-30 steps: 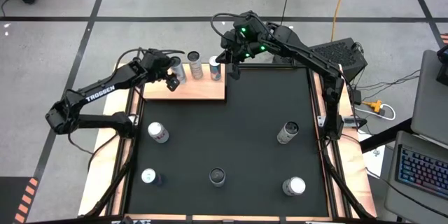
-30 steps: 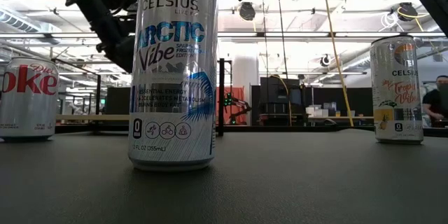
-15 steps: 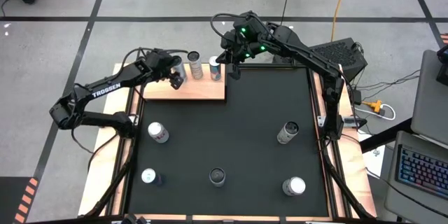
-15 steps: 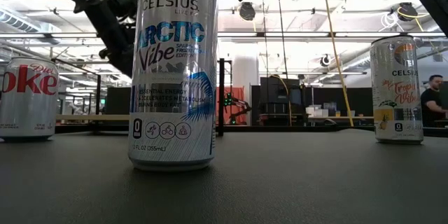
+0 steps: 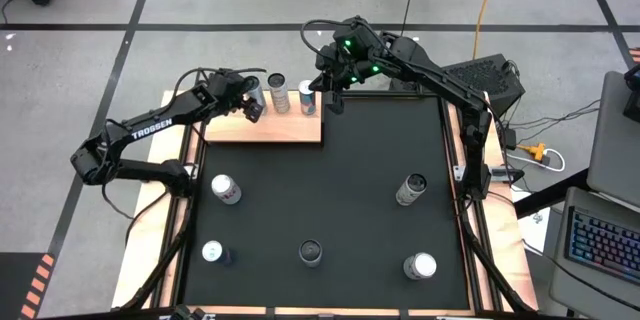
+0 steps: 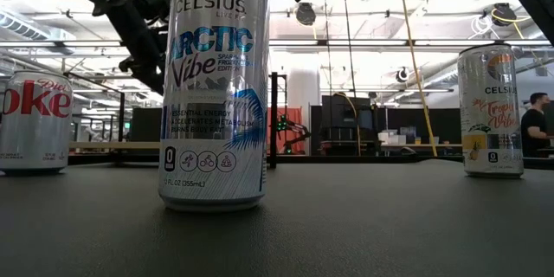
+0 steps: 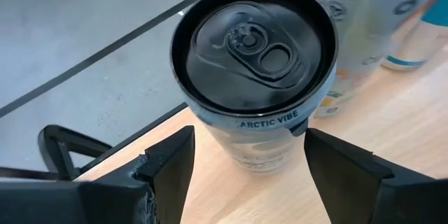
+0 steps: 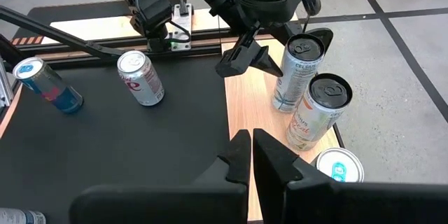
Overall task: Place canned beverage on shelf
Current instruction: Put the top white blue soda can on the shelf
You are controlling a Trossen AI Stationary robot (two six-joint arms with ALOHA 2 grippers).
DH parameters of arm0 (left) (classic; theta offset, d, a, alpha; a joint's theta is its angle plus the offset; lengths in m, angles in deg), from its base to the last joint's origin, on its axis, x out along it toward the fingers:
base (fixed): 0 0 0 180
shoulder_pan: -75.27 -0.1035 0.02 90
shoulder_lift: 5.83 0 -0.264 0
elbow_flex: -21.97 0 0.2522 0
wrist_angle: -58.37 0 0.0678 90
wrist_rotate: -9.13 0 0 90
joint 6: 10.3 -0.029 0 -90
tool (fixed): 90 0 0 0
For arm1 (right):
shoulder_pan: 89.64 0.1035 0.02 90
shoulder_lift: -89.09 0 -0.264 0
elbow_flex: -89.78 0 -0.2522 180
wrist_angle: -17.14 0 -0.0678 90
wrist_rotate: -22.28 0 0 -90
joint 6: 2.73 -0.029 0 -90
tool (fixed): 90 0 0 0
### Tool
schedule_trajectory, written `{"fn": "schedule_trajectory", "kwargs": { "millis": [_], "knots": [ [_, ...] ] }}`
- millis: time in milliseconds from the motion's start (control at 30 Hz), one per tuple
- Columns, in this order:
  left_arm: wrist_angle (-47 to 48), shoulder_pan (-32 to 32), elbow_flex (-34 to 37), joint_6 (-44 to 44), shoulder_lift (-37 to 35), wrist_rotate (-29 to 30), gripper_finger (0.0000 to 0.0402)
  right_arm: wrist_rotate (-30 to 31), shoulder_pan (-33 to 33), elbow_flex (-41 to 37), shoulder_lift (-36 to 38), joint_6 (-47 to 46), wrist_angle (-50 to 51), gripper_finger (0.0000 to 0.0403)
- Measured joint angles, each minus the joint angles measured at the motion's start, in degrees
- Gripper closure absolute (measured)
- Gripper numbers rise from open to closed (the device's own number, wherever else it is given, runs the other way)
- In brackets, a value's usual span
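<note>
Shelf [image 5: 265, 127] – light-wood board at the far left of the black mat [image 5: 330, 180]. Three cans stand in a row along its far edge.

Left gripper [image 5: 248, 103] – at the left end of that row. The high view shows only its dark body against the leftmost can [image 5: 251, 90]. The left wrist view shows more: its fingers [image 7: 171, 164] stand either side of this black-topped can [image 7: 255, 77], slightly parted, with a sliver of wood visible between each finger and the can wall – around it, not clamped. The can stands upright on the board.

Right gripper [image 5: 334, 95] – above the shelf's right far corner. Its wrist view shows the fingers pressed together, empty, and all three shelf cans from the side, including a blue-topped one [image 8: 337, 166] nearest that camera.

Mat cans – five standing in the high view: one near left [image 5: 225, 189], three along the near edge, one at right [image 5: 410, 188].

Low view – this view gives labels: a Celsius can [image 6: 216, 86] close up and a Diet Coke can [image 6: 33, 121] at left.
</note>
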Motion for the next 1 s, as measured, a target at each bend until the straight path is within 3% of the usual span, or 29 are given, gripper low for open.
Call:
{"fn": "schedule_trajectory", "kwargs": {
  "millis": [300,667,1000],
  "knots": [
    [-1.63,0.01,0.00,0.06,0.00,0.83,0.0141,0.01,-0.02,0.00,0.00,0.00,-0.01,0.0403],
    [-1.86,0.01,0.00,0.17,-0.04,-2.72,0.0141,0.00,-0.01,0.00,0.00,-0.02,-0.02,0.0403],
    [-1.49,-0.01,0.00,0.10,-0.04,-0.86,0.0141,0.01,0.01,0.00,0.00,-0.02,-0.02,0.0403]
  ]
}}
